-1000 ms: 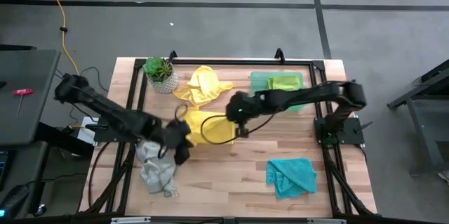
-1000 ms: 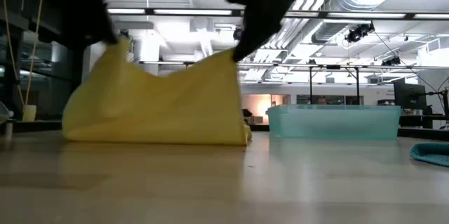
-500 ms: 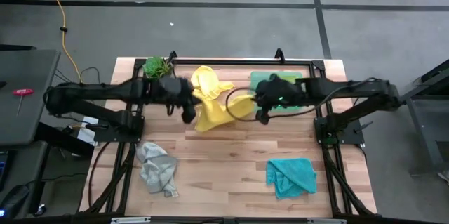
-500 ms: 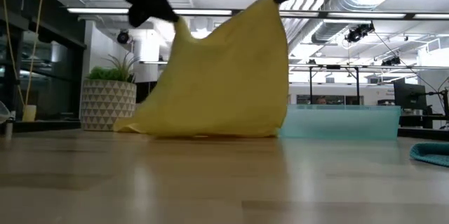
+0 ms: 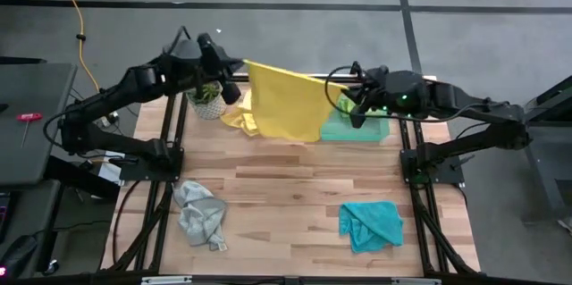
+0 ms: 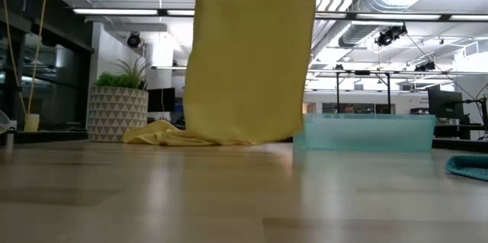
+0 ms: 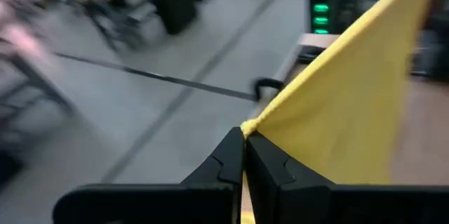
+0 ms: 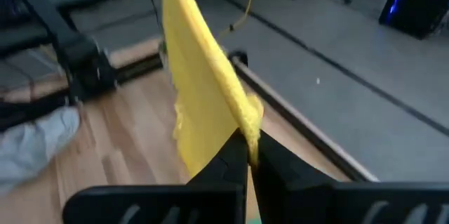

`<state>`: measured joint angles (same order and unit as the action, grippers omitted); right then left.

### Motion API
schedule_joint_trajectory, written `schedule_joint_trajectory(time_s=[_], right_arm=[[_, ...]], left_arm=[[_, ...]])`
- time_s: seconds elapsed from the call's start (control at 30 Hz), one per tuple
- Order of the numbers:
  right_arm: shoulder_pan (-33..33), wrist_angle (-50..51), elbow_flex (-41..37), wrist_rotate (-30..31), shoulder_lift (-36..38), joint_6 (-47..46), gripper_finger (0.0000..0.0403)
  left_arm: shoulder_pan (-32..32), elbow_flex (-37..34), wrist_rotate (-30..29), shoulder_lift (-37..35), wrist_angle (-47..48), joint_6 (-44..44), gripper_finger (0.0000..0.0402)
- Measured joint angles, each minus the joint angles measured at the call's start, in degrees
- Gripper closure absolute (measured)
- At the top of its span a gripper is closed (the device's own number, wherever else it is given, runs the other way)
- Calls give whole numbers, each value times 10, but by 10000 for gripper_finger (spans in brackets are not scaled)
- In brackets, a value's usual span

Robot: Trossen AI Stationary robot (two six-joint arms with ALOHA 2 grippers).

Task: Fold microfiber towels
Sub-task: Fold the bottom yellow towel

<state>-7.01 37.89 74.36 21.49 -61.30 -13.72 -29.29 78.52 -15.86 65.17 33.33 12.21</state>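
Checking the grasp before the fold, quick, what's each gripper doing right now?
Left gripper: shut on one top corner of the yellow towel.
Right gripper: shut on the other top corner.

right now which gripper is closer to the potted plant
Left. The left gripper hangs beside the potted plant, gripping the yellow towel; the right gripper holds its other corner, over the green tray.

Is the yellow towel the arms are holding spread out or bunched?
Spread: the yellow towel hangs flat between the left gripper and right gripper, each shut on a top corner.
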Motion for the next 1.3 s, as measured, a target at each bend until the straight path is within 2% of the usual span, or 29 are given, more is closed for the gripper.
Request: schedule_joint_trajectory(time_s=[0.1,0.23,0.33,0.5,0.67,0.8,1.0,1.1,1.3], right_arm=[[-8,0,28,-1,1,22,403],[-8,9,63,-4,-3,37,403],[6,41,65,-16,-7,29,403],[62,60,30,-28,-21,-21,403],[139,45,-20,-37,-58,-91,403],[198,3,-66,-54,-94,-154,403],[273,-48,-135,-78,-156,-260,403],[306,-97,-176,-99,-187,-313,403],[358,-198,-233,-133,-239,-412,403]], left_arm=[[1,23,-48,0,-2,34,402],[14,30,-58,-6,6,19,402],[40,30,-71,-11,52,0,402],[116,21,-78,-12,181,-119,402],[247,-49,-77,-12,241,-285,402],[358,-141,-74,-11,200,-440,402],[492,-287,-73,-11,30,-673,402],[538,-347,-73,1,-48,-764,402],[597,-409,-48,43,-107,-890,402]])
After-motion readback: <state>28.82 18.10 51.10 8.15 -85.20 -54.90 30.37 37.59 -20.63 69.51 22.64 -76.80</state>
